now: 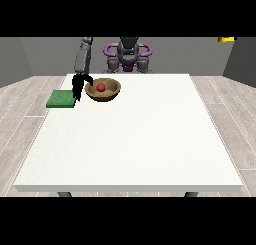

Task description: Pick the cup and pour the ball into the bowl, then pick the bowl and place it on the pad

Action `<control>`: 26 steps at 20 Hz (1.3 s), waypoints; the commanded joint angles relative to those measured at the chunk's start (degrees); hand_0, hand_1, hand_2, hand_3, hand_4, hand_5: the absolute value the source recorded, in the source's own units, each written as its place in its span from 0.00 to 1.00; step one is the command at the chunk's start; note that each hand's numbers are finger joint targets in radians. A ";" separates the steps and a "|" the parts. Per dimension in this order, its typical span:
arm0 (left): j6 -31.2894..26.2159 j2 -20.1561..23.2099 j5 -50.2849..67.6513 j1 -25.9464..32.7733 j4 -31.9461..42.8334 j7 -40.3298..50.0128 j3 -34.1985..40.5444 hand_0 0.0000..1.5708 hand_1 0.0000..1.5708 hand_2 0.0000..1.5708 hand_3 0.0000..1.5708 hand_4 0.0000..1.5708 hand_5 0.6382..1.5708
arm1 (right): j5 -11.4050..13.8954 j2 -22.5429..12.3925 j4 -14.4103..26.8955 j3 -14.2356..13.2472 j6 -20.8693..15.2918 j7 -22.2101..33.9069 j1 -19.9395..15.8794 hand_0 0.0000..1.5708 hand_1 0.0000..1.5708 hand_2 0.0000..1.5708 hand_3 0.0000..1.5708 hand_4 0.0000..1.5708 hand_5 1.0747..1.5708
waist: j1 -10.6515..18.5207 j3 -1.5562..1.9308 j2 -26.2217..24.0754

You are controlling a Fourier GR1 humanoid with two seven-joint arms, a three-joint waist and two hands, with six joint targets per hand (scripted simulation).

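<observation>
The white table fills the centre of the frame. The robot stands at the top centre, behind the table's far edge.

Bowl: the brown bowl sits upright on the table in the upper left of the frame. The red ball lies inside it.

Pad: the green pad lies flat at the table's left edge, left of the bowl and apart from it.

Hand: the hand at the view's left hangs on a grey arm that descends from the top of the frame. It is positioned between the pad and the bowl. A dark finger or thumb arches toward the bowl's left rim. Whether it contacts the rim cannot be determined. The remaining fingers point downward, close to the pad's right edge. Whether the hand is spread or closed cannot be determined.
</observation>
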 commanded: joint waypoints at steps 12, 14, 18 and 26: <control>-3.37 6.43 4.28 0.77 2.22 -0.65 4.19 0.00 0.00 0.00 0.00 0.65 0.97 | 0.59 4.58 4.02 0.94 -7.35 -0.04 -6.45 0.00 0.00 0.00 0.00 0.32 0.97 | -0.70 0.89 3.17; -2.99 5.00 5.20 -0.01 -1.18 1.93 2.92 0.00 0.00 0.00 0.00 0.65 0.96 | 0.96 1.32 7.90 -2.00 -11.69 1.88 -1.93 0.56 0.56 0.37 0.00 0.39 0.88 | 2.09 0.94 4.16; -4.28 5.42 6.66 -0.15 -1.02 0.26 4.17 0.00 0.00 0.00 0.00 0.65 0.96 | 5.53 -1.77 7.48 -0.05 -15.63 1.55 2.91 1.00 1.00 1.00 1.00 0.60 0.80 | 2.68 0.81 6.37; -5.04 6.03 7.14 0.19 0.66 1.17 4.20 0.00 0.00 0.00 0.00 0.74 0.96 | 8.85 -5.85 1.20 2.99 -21.69 7.73 4.36 1.00 1.00 1.00 0.79 0.64 0.95 | 2.61 0.61 3.33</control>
